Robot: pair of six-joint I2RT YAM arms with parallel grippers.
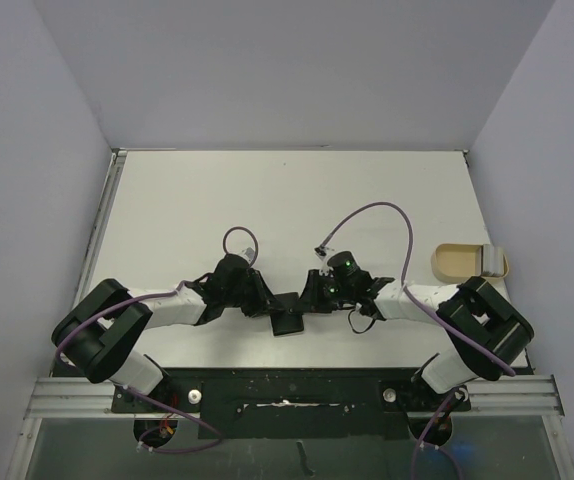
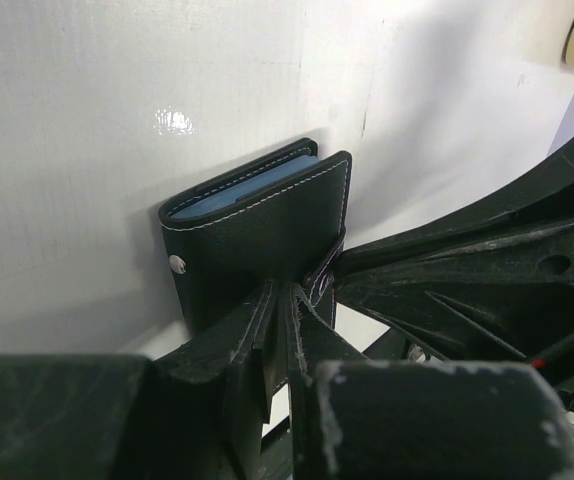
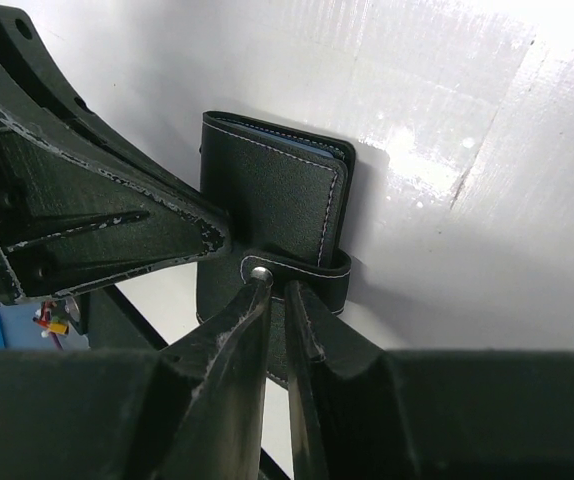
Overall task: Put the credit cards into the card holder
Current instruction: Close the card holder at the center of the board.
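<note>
The card holder is a small black folded wallet held above the table's near middle, between both grippers. In the left wrist view the card holder shows pale blue card edges between its covers. My left gripper is shut on its lower edge, and it also shows in the top view. In the right wrist view my right gripper is shut on the snap tab beside the metal snap. It also shows in the top view.
A tan shallow tray lies at the right edge of the table, with a pale grey flat piece at its right end. Purple cables loop above both wrists. Grey walls close in the table on three sides.
</note>
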